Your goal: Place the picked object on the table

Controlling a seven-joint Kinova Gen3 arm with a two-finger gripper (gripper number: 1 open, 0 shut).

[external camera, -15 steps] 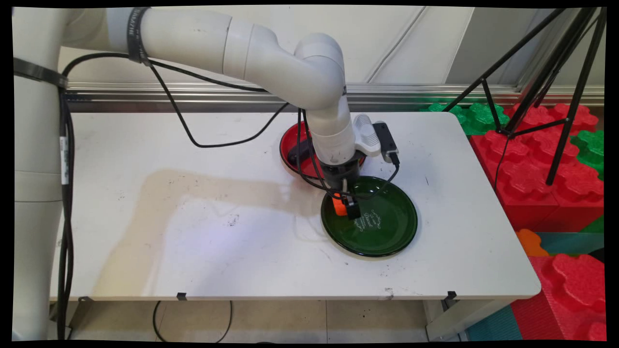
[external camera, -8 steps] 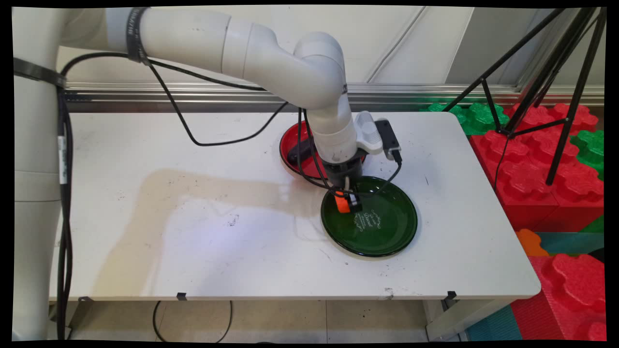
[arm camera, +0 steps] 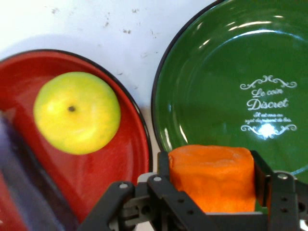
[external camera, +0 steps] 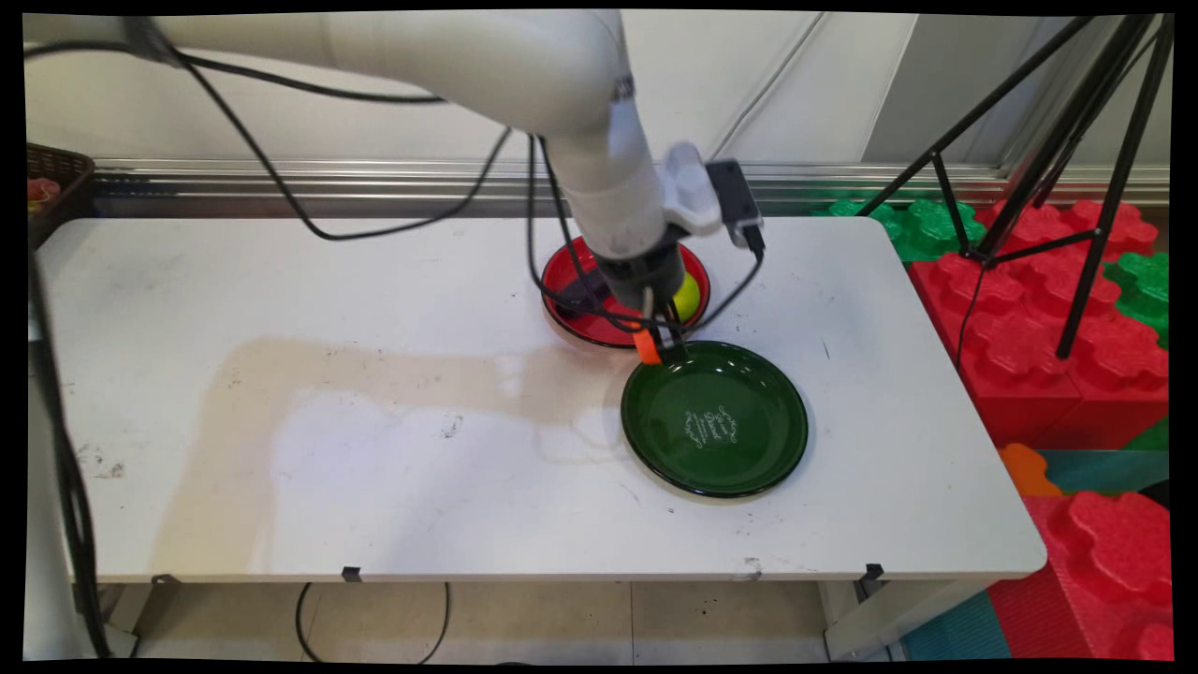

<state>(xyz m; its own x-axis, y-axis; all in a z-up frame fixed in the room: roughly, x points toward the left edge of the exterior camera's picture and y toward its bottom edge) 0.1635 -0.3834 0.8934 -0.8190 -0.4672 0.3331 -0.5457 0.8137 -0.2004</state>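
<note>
My gripper [external camera: 655,348] [arm camera: 211,180] is shut on an orange block [external camera: 645,345] [arm camera: 211,177] and hangs in the air over the far left rim of the green plate [external camera: 749,459] [arm camera: 226,57], which has white lettering in its middle and nothing lying on it. Just behind stands a red plate [external camera: 571,323] [arm camera: 120,159] holding a yellow-green round fruit [external camera: 688,296] [arm camera: 77,112] and a dark object [external camera: 582,298] partly hidden by the arm and cables.
Black cables loop down from the arm around the hand. A black tripod [external camera: 1067,150] and red and green foam blocks [external camera: 1058,309] stand off the table's right side. A dark basket [external camera: 56,178] sits at the far left edge.
The gripper has lifted the orange block off the green plate and carried it up and toward the far left rim. The arm has risen.
</note>
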